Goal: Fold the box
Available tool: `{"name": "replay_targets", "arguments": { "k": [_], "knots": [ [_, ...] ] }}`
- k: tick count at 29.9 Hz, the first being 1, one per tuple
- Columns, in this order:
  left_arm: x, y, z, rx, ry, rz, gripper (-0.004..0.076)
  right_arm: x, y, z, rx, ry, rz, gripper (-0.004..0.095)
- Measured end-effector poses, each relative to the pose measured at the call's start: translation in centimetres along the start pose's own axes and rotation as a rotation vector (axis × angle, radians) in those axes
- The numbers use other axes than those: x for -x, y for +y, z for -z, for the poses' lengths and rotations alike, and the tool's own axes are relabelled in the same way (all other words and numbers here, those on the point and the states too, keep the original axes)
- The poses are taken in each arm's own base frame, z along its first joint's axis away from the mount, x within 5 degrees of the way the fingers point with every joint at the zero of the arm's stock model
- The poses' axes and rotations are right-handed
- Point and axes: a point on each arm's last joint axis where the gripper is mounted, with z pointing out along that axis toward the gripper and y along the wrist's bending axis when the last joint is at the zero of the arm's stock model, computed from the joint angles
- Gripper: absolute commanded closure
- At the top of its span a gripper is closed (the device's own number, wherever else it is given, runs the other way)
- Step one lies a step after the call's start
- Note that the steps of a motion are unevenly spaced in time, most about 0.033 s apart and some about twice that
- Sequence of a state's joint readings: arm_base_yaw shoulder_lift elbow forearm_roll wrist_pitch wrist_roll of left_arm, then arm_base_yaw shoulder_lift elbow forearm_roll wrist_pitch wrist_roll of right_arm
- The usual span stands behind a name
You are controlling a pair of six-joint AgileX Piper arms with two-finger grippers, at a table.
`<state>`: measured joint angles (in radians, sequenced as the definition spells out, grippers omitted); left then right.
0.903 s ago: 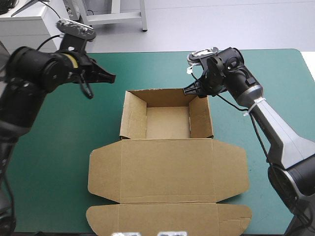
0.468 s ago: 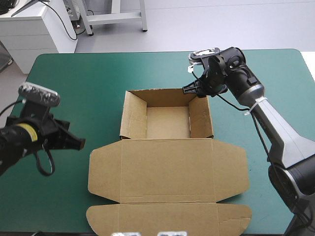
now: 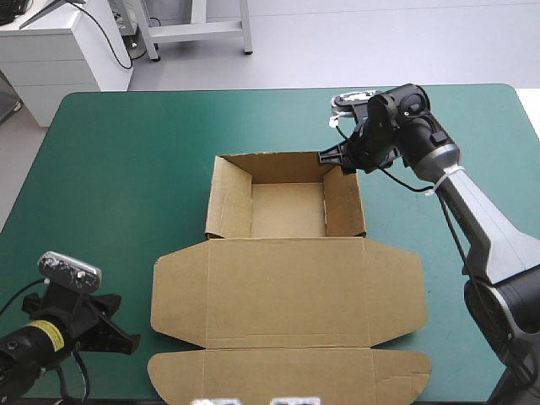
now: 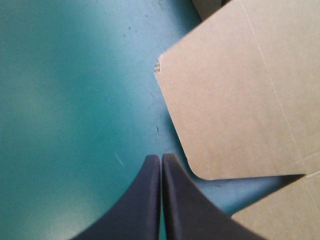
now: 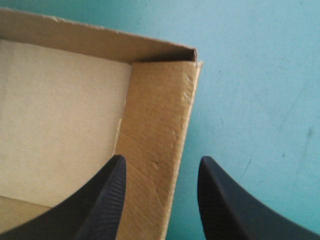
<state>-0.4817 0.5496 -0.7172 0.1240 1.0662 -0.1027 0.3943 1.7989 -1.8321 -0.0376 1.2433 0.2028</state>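
Box (image 3: pixel 287 287) has its right wall between the right hand's (image 5: pixel 162 159) spread fingers (image 5: pixel 100 205).

Brown box (image 3: pixel 287 278), teal-green cover (image 3: pixel 135 169)

The right hand (image 3: pixel 333 158) straddles the box's (image 3: pixel 287 211) right wall (image 3: pixel 344 202) (far end); left hand (image 3: pixel 128 344) is left of the lid (image 3: pixel 287 291).

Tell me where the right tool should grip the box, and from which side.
Probably the top edge of the right wall, near the far corner, from above. That wall of the box stands upright and thin with a free edge, and the open right tool straddles it: one finger inside the tray, one outside over the teal-green cover.
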Motion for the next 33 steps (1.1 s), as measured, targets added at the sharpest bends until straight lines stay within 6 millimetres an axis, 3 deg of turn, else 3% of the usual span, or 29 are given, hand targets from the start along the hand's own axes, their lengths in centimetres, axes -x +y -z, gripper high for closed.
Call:
{"name": "replay_targets", "arguments": {
  "k": [7,16,21,24,28,33],
  "knots": [
    [-3.7,-0.2,-1.9,-0.014,0.014,-0.002,0.0731,-2.6,-0.7,-3.7,-0.052,0.151,0.019,0.0492],
    [-4.9,-0.2,-2.7,-0.014,0.031,-0.005,0.0731,-2.6,-0.1,-5.0,0.008,0.139,-0.005,0.0492],
    [-4.8,-0.2,-2.8,-0.016,0.02,-0.006,0.0731,-2.8,0.2,-7.8,0.019,0.207,-0.017,0.0494],
    [-4.7,-0.3,-2.8,-0.017,0.007,-0.006,0.0731,-2.9,0.5,-9.6,0.041,0.24,-0.033,0.0596],
    [-4.7,-0.3,-2.8,-0.018,0.0,-0.006,0.0731,-2.8,0.6,-10.3,0.047,0.241,-0.033,0.0914],
    [-4.7,-0.3,-2.8,-0.018,0.0,-0.006,0.0731,-2.7,0.4,-10.4,0.029,0.225,-0.025,0.0923]
  ]
}}
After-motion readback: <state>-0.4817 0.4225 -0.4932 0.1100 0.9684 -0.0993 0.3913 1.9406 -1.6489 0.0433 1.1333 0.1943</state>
